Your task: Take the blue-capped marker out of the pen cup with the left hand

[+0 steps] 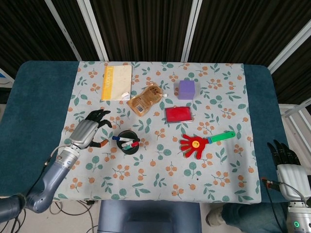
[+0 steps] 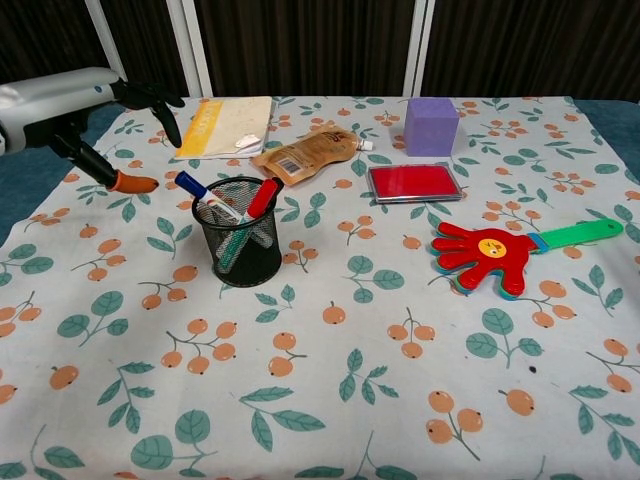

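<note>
left hand (image 2: 75, 115), fingers spread and empty, hovers near the blue-capped marker (image 2: 200, 195); a clumsy reach may tip the pen cup (image 2: 238, 245) (light mesh).

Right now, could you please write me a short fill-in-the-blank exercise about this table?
1. The blue-capped marker stands in the black mesh ___.
2. The left hand holds ___.
3. The purple cube sits behind the ___ stamp pad.

Missing words: pen cup; nothing; red
</note>
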